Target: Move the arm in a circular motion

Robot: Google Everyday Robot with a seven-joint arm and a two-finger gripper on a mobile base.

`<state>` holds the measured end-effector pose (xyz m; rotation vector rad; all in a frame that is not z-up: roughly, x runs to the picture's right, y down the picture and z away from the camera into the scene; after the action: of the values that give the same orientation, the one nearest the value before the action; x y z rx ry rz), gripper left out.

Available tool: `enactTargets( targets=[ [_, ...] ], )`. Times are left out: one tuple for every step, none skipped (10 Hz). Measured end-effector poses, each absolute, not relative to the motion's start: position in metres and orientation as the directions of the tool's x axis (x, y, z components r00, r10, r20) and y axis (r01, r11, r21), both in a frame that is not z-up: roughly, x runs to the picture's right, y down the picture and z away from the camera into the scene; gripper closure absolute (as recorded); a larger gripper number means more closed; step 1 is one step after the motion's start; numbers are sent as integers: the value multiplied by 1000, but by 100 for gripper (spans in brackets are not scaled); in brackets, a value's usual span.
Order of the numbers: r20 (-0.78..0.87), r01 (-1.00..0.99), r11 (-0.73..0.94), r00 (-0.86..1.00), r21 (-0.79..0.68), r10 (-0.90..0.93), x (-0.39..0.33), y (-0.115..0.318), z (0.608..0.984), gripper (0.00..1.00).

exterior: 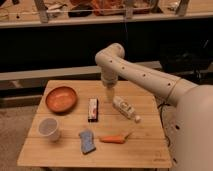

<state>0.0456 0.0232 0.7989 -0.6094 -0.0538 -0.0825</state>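
One arm [145, 77], cream-white with dark dots, enters from the right, its base cut off by the frame, its elbow raised over the counter's [145, 152] back edge. Pincer [110, 95] points down, high above the counter; open or closed cannot be told. Also on the counter: bowl [61, 98], black-and-white box [93, 109], cup [49, 128], sponge [87, 141], carrot [114, 139]. Markings on box and bottle are unreadable.

Arm [150, 80] enters from lower right, slopes up leftward to bent elbow, last segment hanging straight down. Gripper [109, 94] at tapered tip, pointing down, near middle of table's [145, 147] back edge.
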Motion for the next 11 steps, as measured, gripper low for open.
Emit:
enactTargets(
  targets=[
    [54,68,818,998,-571,-45,69,26,796,20],
    [24,34,818,999,-574,-24,101,30,791,20],
    [0,6,817,1000,-577,-7,125,34,786,20],
    [-24,-23,816,1000,-578,11,149,39,781,20],
    [-57,-63,812,998,-580,37,181,47,773,20],
    [-76,-88,810,996,-580,53,201,53,768,20],
    [-102,-123,805,992,-581,78,231,64,758,20],
    [-121,-150,800,988,-581,98,257,76,748,20],
    [-130,-166,798,985,-580,110,275,86,737,20],
    [-134,-175,797,984,-578,119,290,99,725,20],
    [-136,-171,800,984,-576,113,310,120,704,20]
  ],
)
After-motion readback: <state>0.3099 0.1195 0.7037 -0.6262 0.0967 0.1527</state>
